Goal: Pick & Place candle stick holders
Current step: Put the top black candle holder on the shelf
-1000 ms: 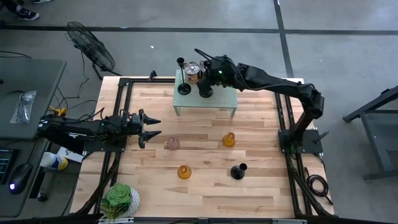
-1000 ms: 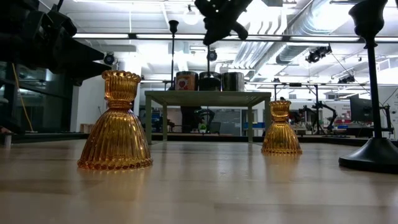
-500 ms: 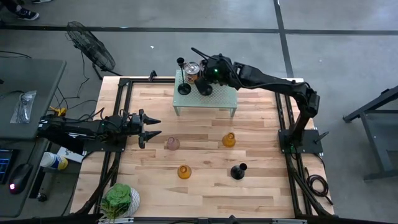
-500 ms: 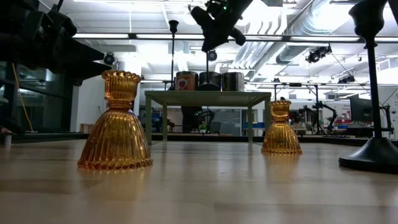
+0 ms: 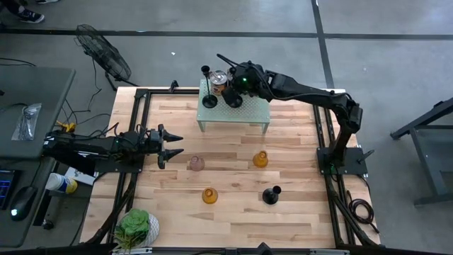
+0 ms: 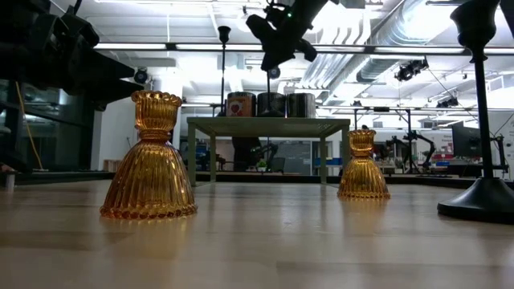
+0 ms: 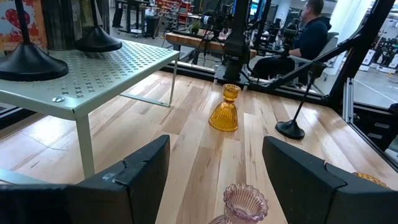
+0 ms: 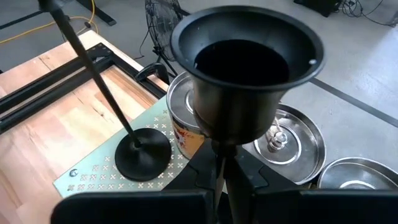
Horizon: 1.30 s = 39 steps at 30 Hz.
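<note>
My right gripper reaches over the green stand at the table's far middle, shut on a black candle stick holder. A second black holder stands on the stand by its round base. On the table stand a pink glass holder, two amber ones and a third black one. My left gripper waits open at the table's left, level, just short of the pink holder. My right gripper pinches the thin stem between its two fingers, a little below the cup. The fingers slant down from the table's right and lie across the stem. The holder stays upright, its round base over the stand; whether it touches, I cannot tell.
Metal tins stand at the stand's far edge, close behind both black holders. A potted plant sits at the near left corner. Bare wood lies between the holders on the table. A person sits in the room beyond.
My right gripper has gone a little toward the table's left edge and down with the black holder, which stays upright over the stand.
</note>
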### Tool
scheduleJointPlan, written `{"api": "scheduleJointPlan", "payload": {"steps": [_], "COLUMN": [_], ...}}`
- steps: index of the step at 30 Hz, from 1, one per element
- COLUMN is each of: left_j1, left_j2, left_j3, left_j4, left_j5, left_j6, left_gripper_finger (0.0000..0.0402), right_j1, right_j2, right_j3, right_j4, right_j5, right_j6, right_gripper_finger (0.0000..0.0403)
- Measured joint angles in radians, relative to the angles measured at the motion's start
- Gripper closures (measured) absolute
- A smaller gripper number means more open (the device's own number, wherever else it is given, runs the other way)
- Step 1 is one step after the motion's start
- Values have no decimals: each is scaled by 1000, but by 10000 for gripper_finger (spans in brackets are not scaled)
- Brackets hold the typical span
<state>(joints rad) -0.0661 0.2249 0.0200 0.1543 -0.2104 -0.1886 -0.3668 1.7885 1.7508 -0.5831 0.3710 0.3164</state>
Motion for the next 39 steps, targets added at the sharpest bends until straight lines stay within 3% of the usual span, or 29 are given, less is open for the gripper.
{"api": "scheduleJointPlan", "payload": {"steps": [39], "left_j1": [0], "left_j2": [0], "left_j3": [0], "left_j4": [0], "left_j5": [0], "left_j6": [0], "left_gripper_finger": [148], "right_j1": [-16], "right_j2": [16], "right_j3": [0], "right_j4": [27], "right_j5": [-33], "right_j6": [-30], "right_gripper_finger": [394]}}
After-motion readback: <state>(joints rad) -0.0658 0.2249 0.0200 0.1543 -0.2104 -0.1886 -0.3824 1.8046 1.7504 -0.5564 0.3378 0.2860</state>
